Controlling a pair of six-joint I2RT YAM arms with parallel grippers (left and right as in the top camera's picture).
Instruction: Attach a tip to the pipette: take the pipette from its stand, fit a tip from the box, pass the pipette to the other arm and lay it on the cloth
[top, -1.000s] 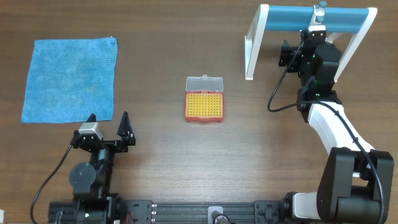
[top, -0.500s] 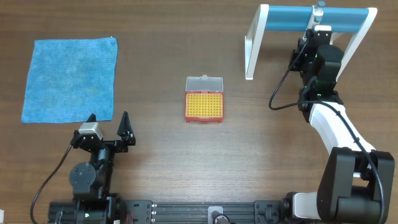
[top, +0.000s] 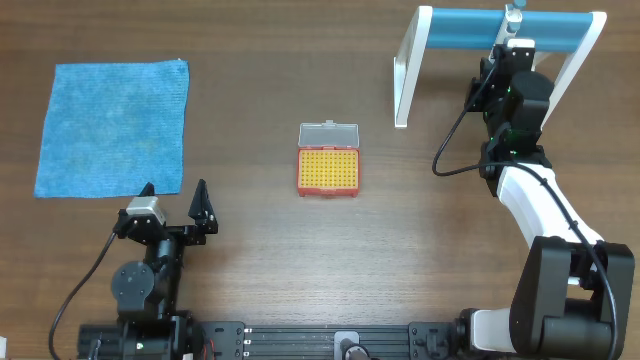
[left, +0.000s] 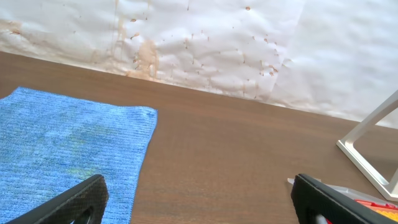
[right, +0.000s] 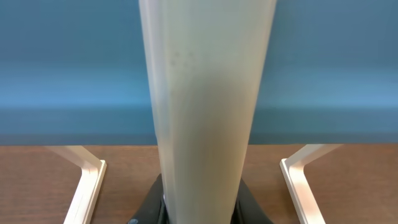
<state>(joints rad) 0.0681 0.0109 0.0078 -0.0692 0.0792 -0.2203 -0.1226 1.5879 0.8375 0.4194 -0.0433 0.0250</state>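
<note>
White pipette (right: 205, 93) hangs on the blue-barred stand (top: 470, 30), not lifted yet. Change over the last second: the right gripper (top: 506, 60) stayed nearly in place at the bar and closed its jaws, then held. Its wrist cam now has the pipette body dead centre, so I'd judge it's in the grip. The claw has clamped onto it. Right arm is stretched far out, wrist facing the stand. Idle left gripper (top: 173, 195) sits near its base, jaws wide apart, holding nothing, just below the cloth (top: 112, 128). Orange tip box (top: 328, 170) is mid-table, lid open, well apart from both arms.
</note>
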